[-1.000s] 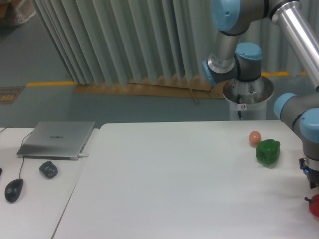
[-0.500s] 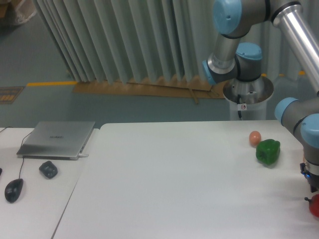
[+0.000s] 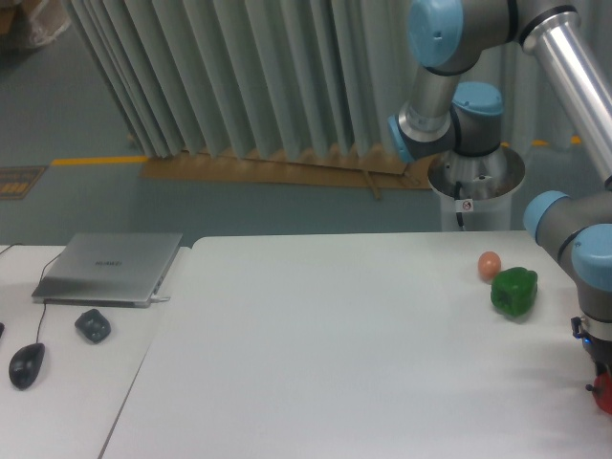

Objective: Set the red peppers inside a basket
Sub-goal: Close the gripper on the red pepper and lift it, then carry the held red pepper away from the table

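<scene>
Though mostly cut off by the right edge of the frame, gripper [image 3: 602, 368] seen hanging at the far right of the table [image 3: 335, 344], directly above the red pepper [image 3: 604, 393]; fingers out of view, so cannot tell whether spread or closed. Pepper only a red sliver at the frame edge, right below the wrist, axis unreadable. Probably a straight descent needed. Green pepper [image 3: 513, 291] and orange-pink ball [image 3: 490, 265] up-left, apart. No basket visible

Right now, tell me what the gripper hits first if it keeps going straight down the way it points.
Most likely the red pepper, seen just below the wrist at the picture's right edge. The gripper is mostly cropped, its jaws unseen, so alignment and depth are uncertain.
</scene>
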Motion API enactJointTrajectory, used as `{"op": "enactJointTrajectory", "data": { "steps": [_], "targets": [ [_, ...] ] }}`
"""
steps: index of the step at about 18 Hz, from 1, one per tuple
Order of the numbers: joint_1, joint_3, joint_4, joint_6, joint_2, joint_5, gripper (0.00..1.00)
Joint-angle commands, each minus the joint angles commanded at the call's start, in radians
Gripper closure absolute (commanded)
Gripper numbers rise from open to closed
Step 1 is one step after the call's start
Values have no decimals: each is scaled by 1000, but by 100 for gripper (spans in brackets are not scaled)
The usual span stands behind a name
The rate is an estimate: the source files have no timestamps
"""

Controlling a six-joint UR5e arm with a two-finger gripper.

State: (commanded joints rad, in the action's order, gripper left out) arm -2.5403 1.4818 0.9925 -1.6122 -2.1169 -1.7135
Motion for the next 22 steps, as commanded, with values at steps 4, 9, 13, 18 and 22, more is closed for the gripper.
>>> {"op": "enactJointTrajectory", "data": {
  "steps": [4, 9, 13, 18, 22],
  "targets": [
    [5, 3, 3, 8, 9, 0, 48],
    [12, 37, 24, 34, 93, 6, 48],
    [6, 35, 118, 64, 163, 69, 48],
    [-17, 32, 169, 103, 201, 144, 48],
    [-51, 29, 199, 97, 213, 141, 48]
  ]
}}
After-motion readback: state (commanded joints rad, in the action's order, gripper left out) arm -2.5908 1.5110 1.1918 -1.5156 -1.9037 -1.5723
